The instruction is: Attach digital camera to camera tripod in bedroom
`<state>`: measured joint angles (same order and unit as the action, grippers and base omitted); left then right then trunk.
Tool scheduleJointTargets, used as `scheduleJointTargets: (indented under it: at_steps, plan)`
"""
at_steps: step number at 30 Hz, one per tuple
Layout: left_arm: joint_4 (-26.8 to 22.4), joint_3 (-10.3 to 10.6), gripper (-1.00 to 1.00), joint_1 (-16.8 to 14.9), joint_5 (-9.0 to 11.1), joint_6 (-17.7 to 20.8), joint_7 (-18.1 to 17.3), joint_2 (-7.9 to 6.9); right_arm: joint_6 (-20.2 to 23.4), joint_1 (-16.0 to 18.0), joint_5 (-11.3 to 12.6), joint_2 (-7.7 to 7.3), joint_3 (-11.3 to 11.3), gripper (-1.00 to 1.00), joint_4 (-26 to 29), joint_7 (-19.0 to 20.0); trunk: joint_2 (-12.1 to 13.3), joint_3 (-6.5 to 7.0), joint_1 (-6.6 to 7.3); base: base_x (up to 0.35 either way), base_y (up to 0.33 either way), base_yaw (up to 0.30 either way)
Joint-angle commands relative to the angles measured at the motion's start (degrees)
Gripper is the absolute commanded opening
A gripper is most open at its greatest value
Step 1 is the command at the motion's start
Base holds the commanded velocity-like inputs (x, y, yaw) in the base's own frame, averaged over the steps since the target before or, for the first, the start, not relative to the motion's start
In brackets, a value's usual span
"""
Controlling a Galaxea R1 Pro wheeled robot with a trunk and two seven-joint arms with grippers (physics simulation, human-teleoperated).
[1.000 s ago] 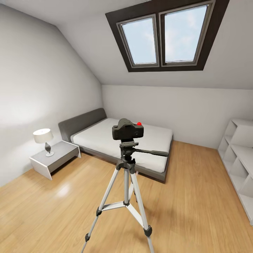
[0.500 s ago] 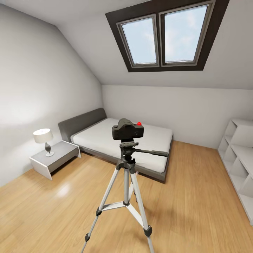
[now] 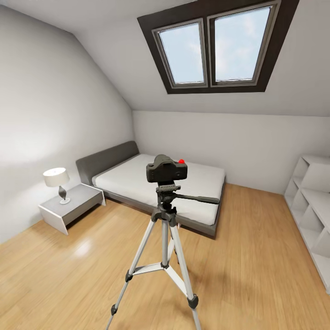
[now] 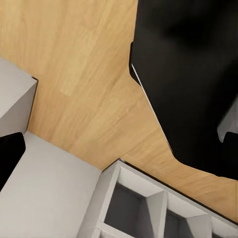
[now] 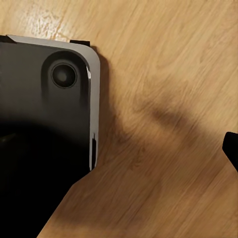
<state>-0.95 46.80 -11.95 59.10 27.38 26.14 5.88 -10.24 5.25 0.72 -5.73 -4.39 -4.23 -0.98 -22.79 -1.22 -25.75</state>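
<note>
In the head view the digital camera (image 3: 167, 170), black and boxy with a red button on top, sits level on the black head of the camera tripod (image 3: 165, 229). The tripod stands on the bedroom's wood floor in front of the bed, its pan handle (image 3: 201, 199) pointing right. No gripper is near either one. The left wrist view looks down at the floor, with a dark finger (image 4: 9, 158) at one edge and another at the opposite edge, wide apart and empty. A single dark fingertip (image 5: 231, 148) at the frame edge shows in the right wrist view.
A grey low bed (image 3: 137, 178) lies behind the tripod, with a grey nightstand (image 3: 73, 206) and white lamp (image 3: 56, 178) to its left. White shelving (image 3: 314, 206) lines the right wall. My black base (image 5: 39, 148) shows over the floor, beside a white shelf (image 4: 148, 208).
</note>
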Motion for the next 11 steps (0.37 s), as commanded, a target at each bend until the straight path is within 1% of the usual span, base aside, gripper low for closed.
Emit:
scheduleJointTargets:
  at_steps: [1, 11]
  plan:
    - [-0.1, 0.5, 1.00, 0.0, 0.6, 0.2, 0.3, 0.01, -0.4, 0.1, 0.1, 0.01, -0.4, 1.00, -0.2, -0.1, -0.1, -0.13, -0.04, 0.000, 0.000, 0.000]
    - [-0.2, 0.5, 1.00, -0.1, 0.8, 0.1, 0.4, -0.07, -0.4, 0.1, 0.1, 0.01, -0.4, 1.00, -0.2, -0.1, -0.1, -0.13, -0.04, 0.000, 0.000, 0.000]
